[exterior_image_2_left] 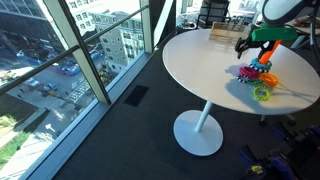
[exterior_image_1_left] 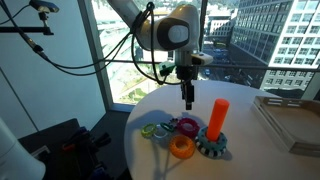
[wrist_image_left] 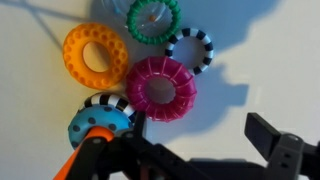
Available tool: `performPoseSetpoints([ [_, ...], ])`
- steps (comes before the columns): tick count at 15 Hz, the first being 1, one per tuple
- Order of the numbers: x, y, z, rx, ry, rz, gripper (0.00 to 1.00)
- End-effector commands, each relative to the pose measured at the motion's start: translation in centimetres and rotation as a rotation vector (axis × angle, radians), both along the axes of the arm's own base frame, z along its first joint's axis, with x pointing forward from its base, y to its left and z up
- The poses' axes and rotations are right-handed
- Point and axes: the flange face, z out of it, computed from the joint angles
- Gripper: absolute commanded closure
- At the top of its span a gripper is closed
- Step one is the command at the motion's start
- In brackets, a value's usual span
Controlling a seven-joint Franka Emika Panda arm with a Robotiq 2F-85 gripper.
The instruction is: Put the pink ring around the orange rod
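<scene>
The task had not really begun. The small magenta-pink plastic ring with the bumpy rim (wrist_image_left: 183,85) lay flat on the round white table (exterior_image_2_left: 200,60), just beside the ringed base (exterior_image_1_left: 212,148) of the upright bright orange plastic rod (exterior_image_1_left: 219,114). Whether ring and base touched could not be made out. A blue dotted ring and a black-and-white striped ring already sat at the foot of the rod; its shaft stood bare from there to rounded top in an exterior view, and in the wrist view only its orange end (wrist_image_left: 82,158) showed at the lower edge. The Robotiq gripper (exterior_image_1_left: 187,100) hung above the pink ring (exterior_image_1_left: 187,126), on the side of the rod where the loose rings lay, clear of the table. In the wrist view its two dark fingers (wrist_image_left: 272,138) stood wide apart with nothing between them – released, grasping nothing. A bumpy orange plastic ring (wrist_image_left: 72,55) and a green ring (wrist_image_left: 153,38) lay farther from the rod than the pink one, both untouched on the table. By my judgement every working step was left: descend over the pink ring, close on its rim, lift it above the rod's top, centre the hole over it and let go – the last alignment looked like the fussiest part.
</scene>
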Motion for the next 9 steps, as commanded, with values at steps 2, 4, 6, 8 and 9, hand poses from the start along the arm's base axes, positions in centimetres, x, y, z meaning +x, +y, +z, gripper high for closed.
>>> performPoseSetpoints([
  [2,1.5,-0.3,-3.2,0.033,-0.001,0.017,0.00],
  [4,1.7,-0.5,-4.4,0.055,0.010,0.016,0.00],
  [6,1.8,-0.7,-5.3,0.071,0.020,0.018,0.00],
  [8,2.0,-1.0,-5.9,0.079,0.027,0.019,0.00],
  [9,2.0,-1.1,-6.2,0.082,0.028,0.017,0.00],
])
